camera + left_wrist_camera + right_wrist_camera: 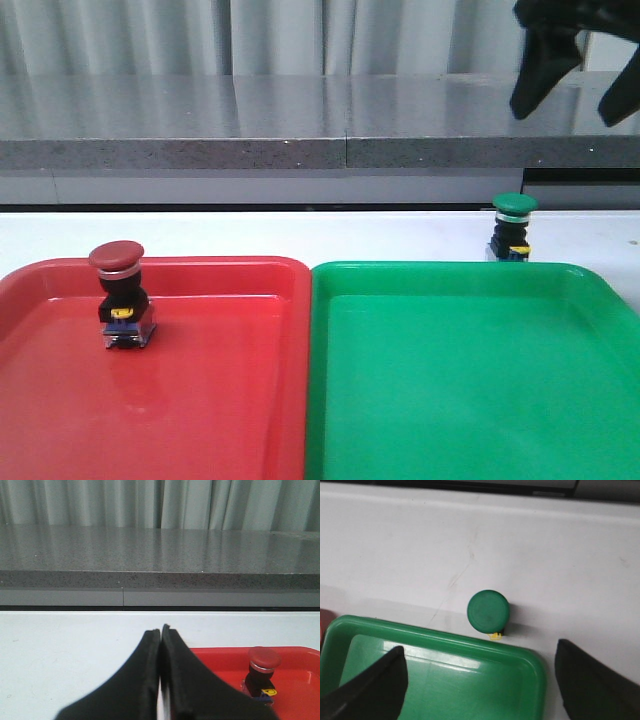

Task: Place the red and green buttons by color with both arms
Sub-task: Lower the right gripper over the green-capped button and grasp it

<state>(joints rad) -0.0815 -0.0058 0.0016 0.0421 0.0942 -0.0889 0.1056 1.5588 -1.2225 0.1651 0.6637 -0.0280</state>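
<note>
The white surface [250, 235] carries two trays side by side, their inner rims touching: a red tray [200, 400] on the left and a green tray [460, 400] on the right. Behind the surface runs a grey speckled ledge [300, 120] with pale curtains [250, 35] above it.

The right end effector [575, 85] hangs high above the far right part of the surface, its two black fingers [370, 687] spread wide apart and holding nothing. In the right wrist view the green button [488, 611] lies between and ahead of those spread fingers, seen cap-on from above, with its yellow tab peeking out at the tray side. It stands upright on the bare surface, just outside the far rim of the green tray near that tray's right corner, well below the end effector.

The left end effector [161, 630] has its fingers pressed together, tip against tip, with nothing between them. It is out of the front view. From its wrist camera the red button [263, 672] stands off to one side of the closed fingers, apart from them, upright inside the red tray. The front view places it in the tray's far left part, resting on the tray floor.
</note>
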